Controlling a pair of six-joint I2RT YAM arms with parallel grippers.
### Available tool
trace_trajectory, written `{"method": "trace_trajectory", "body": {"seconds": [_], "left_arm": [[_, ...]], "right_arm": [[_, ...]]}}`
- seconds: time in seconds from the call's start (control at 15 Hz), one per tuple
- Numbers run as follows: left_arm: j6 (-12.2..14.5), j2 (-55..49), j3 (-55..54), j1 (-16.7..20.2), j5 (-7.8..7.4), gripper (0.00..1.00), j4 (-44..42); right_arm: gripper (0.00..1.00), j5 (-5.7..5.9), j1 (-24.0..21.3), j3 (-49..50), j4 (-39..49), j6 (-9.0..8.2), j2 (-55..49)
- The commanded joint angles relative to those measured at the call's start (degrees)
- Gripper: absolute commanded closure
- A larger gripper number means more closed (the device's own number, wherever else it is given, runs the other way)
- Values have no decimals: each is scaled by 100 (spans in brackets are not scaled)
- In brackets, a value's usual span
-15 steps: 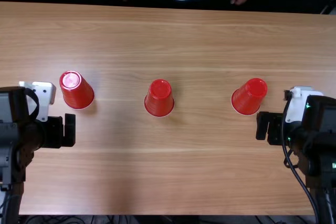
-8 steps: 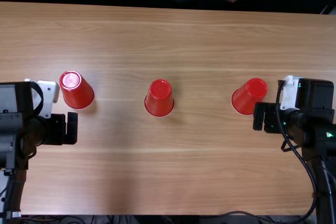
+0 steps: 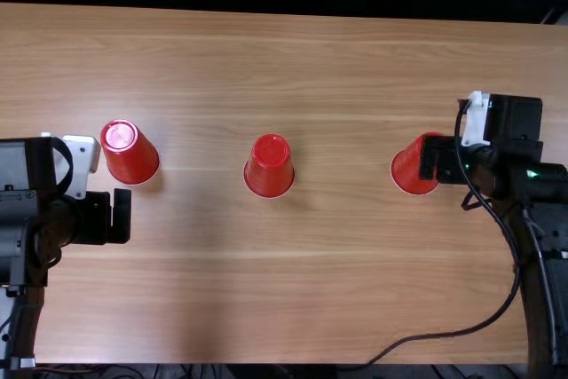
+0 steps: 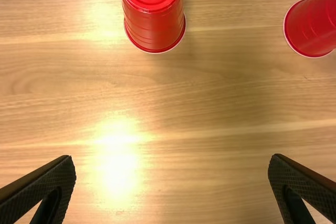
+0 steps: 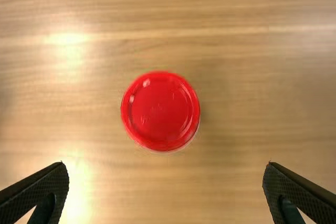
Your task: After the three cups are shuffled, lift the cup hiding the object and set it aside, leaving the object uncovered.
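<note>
Jaws, left gripper [image 3: 114,217]: spread wide, empty, parked just beside the left cup [image 3: 130,152] on its near side.
Jaws, right gripper [image 3: 432,161]: spread wide, empty, hanging directly above the right cup [image 3: 410,169].
Left cup: red, upside down on the table [image 3: 284,290], untouched.
Middle cup [image 3: 269,166]: same, well apart from both neighbours.
Right cup: upside down, centred under the open jaws; probably the one picked, hidden object not visible.
Handling: likely thin plastic, very light, springy, smooth and tapered, so prone to slipping or denting.
Hold: opposite sides of the wall, just below the closed top; gentle squeeze, straight lift.
</note>
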State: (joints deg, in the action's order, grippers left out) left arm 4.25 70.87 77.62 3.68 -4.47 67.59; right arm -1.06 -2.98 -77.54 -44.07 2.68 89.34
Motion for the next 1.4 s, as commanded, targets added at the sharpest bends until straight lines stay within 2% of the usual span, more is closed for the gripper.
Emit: {"method": "trace_trajectory", "body": {"seconds": [0.0,0.47,0.87,0.93,1.13,1.33], "left_arm": [[18,14,174,-69,15,0,1],[7,23,183,-69,15,0,-20],[18,23,165,-69,15,0,-41],[7,23,165,-69,15,0,-51],[18,23,148,-69,15,0,-73],[18,23,148,-69,15,0,-73]], "right_arm": [[0,-42,61,-148,88,-36,251],[0,-31,70,-446,235,-57,1367],[0,-31,184,-499,235,-67,1894],[3,-31,202,-490,235,-67,1903],[40,-31,202,-464,235,-67,1912],[61,-31,202,-446,225,-67,1894]]}}
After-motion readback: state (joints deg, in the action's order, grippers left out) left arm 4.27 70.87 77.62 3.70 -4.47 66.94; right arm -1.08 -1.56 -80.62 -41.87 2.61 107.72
